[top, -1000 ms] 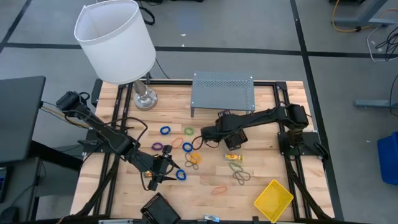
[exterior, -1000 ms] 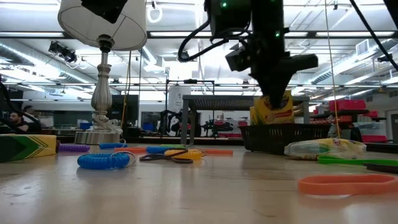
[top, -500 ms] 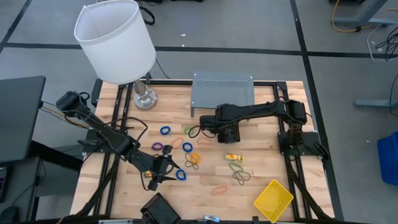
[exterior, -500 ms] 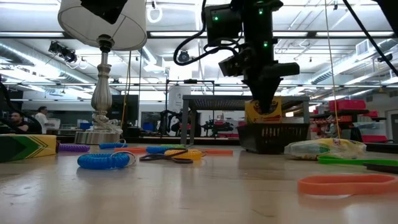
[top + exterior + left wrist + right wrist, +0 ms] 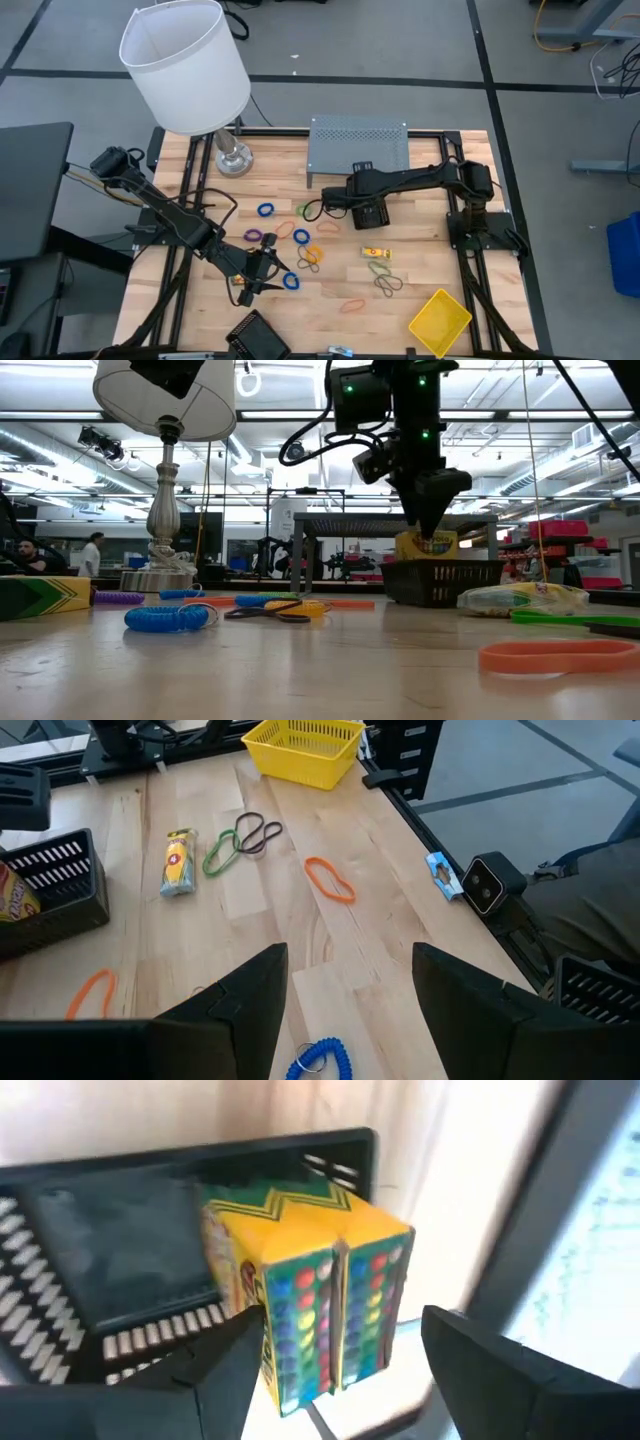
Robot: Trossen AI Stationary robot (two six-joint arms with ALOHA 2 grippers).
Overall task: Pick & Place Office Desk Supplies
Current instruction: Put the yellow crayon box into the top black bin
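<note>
- Directly below the right pincer [image 5: 429, 532], the crayon box [image 5: 305, 1295] stands on end in the black mesh tray [image 5: 440, 580], leaning on its wall.
- Right pincer fingers are spread, clear of the box; lift straight up, avoiding the tray rim.
- Left pincer [image 5: 262, 275] waits half-spread, well apart, over the worktop [image 5: 420, 255].

The crayon box [image 5: 305, 1295] is yellow with a green zigzag band and rows of coloured dots; it sits in a black mesh tray [image 5: 110, 1270]. A yellow tray [image 5: 440, 321] lies on the pale wood table [image 5: 420, 235]. Loops show blue [image 5: 265, 211], orange [image 5: 329, 880], green [image 5: 221, 854] and purple [image 5: 252, 236]. The perforated shelf [image 5: 358, 147] is grey, the lamp shade [image 5: 186, 66] white.
</note>
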